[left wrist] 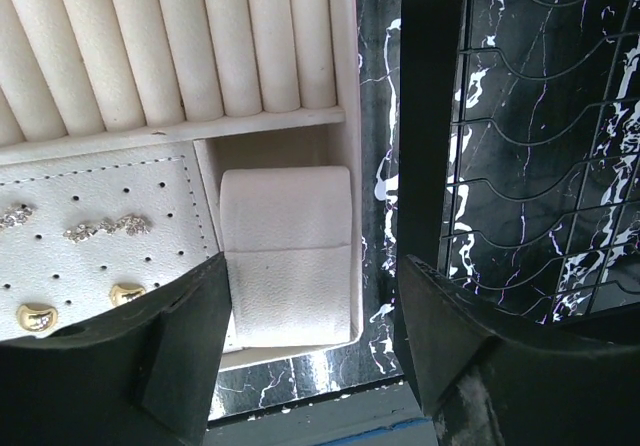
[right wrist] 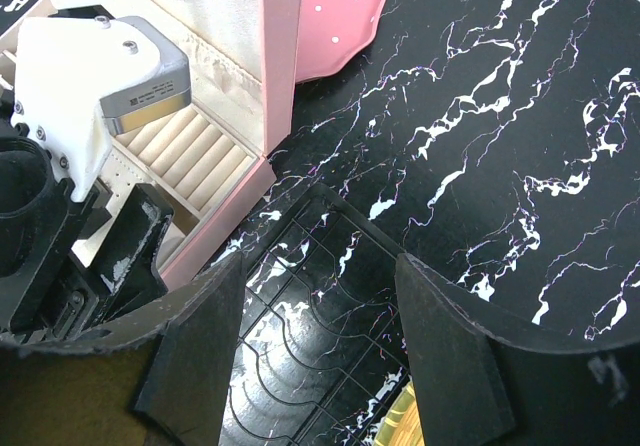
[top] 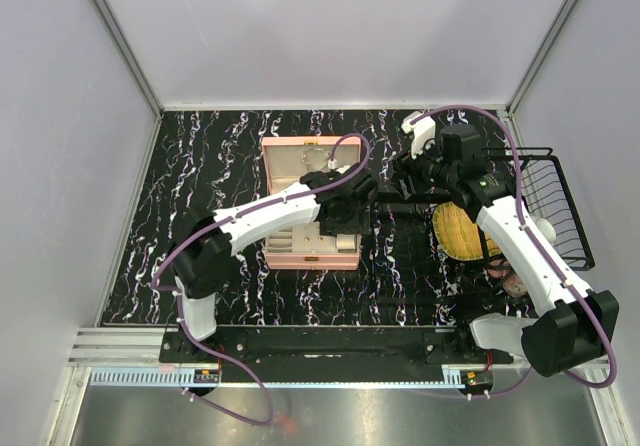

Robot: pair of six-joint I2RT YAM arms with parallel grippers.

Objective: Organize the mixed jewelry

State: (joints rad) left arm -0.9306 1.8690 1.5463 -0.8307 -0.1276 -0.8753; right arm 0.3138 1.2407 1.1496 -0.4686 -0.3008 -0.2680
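1. Gold studs (left wrist: pixel 37 316) and silver pieces (left wrist: pixel 105 228) sat on the cream perforated panel (left wrist: pixel 150 186), just left of your left gripper (left wrist: pixel 312 276).
2. That gripper's jaws stood apart, empty.
3. Your right gripper (right wrist: pixel 318 266) hung spread, empty, above a black wire rack (right wrist: pixel 300 346).

The left arm (top: pixel 265 211) and the right arm (top: pixel 520 251) have smooth white shells between bulky black joints, and a thin purple cable (top: pixel 470 109) runs along each (one per arm). The left gripper (left wrist: pixel 315 276) and the right gripper (right wrist: pixel 310 276) have broad matte-black fingers (right wrist: pixel 455 356), scuffed pale along their edges. A rounded white wrist housing (right wrist: pixel 70 66) carries small dark screws and a grey block (right wrist: pixel 145 71) with a printed label.
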